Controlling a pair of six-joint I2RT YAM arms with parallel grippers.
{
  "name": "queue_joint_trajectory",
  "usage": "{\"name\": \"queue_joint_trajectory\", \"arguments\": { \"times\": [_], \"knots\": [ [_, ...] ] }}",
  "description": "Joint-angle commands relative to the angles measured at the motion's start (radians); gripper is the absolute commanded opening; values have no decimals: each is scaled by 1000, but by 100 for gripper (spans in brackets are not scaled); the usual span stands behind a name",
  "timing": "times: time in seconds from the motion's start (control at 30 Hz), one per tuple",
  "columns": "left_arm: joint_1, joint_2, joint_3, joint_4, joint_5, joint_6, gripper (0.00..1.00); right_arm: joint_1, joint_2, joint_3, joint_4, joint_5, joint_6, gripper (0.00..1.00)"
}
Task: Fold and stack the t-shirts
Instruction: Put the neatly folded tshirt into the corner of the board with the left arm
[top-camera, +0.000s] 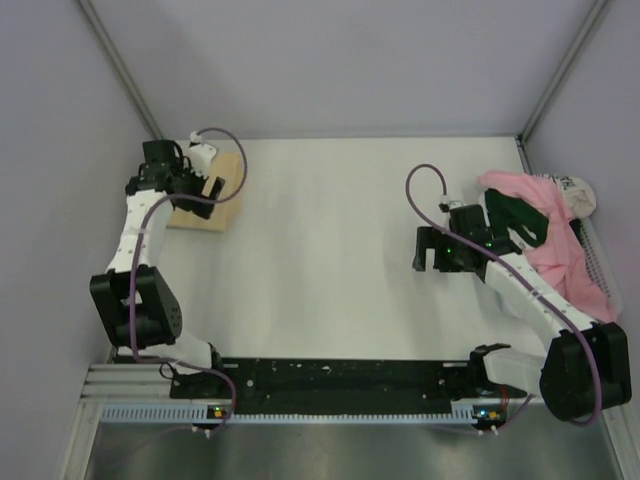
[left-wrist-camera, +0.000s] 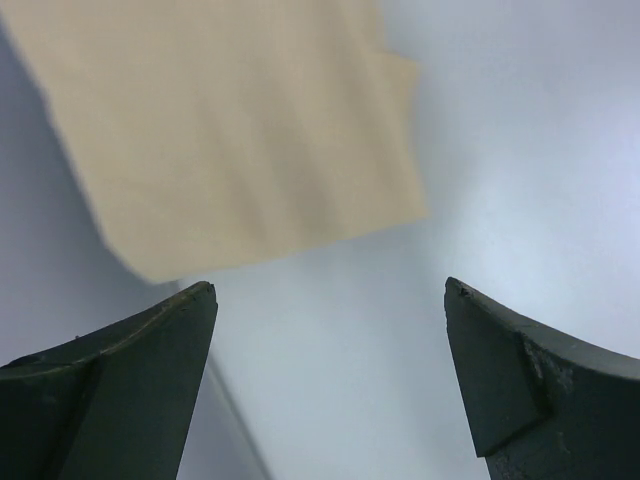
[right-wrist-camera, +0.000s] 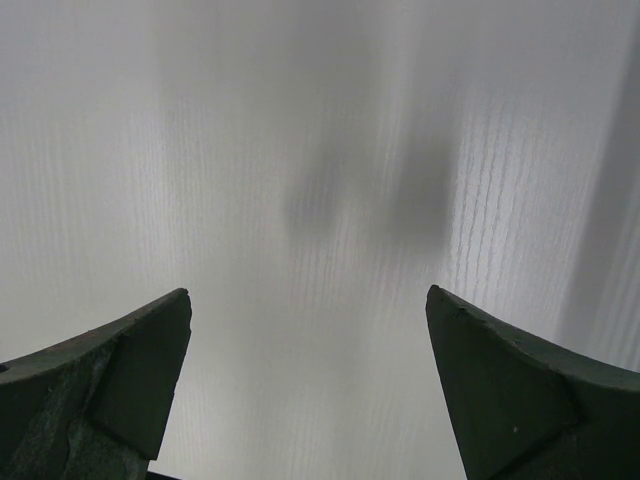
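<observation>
A folded pale yellow-peach t-shirt (top-camera: 218, 202) lies at the table's far left; it also fills the upper left of the left wrist view (left-wrist-camera: 230, 130). My left gripper (top-camera: 205, 170) hangs over it, open and empty. A heap of unfolded shirts lies at the far right: a pink one (top-camera: 560, 245) and a dark green one (top-camera: 520, 215), with a whitish-grey one (top-camera: 580, 192) behind. My right gripper (top-camera: 428, 250) is open and empty over bare table just left of the heap. The teal shirt is out of view.
The white table (top-camera: 330, 260) is bounded by grey walls at the back and sides. A metal rail (top-camera: 330, 385) with the arm bases runs along the near edge. Purple cables loop over both arms.
</observation>
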Motion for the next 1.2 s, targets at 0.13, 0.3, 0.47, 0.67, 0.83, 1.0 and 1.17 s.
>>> {"name": "queue_joint_trajectory", "arguments": {
  "times": [0.13,0.3,0.47,0.67,0.83,1.0,1.17],
  "knots": [
    [-162,-333,-550,266,319,-70,99,-5,-67,-16,48,20,-6,99],
    [-168,-436,-762,428,420,-103,99,-7,-137,-73,102,49,3,99],
    [-168,-463,-896,590,358,-202,99,-5,-190,-104,133,109,1,99],
    [-168,-555,-1069,866,307,-310,99,-5,-225,-138,165,136,3,99],
    [-168,-520,-1074,890,278,-320,99,-7,-231,-142,173,135,0,99],
    [-168,-520,-1080,897,296,-317,99,-5,-229,-144,177,140,-5,99],
    [-166,-519,-1072,876,282,-316,99,-5,-229,-145,179,141,-3,99]
  ]
}}
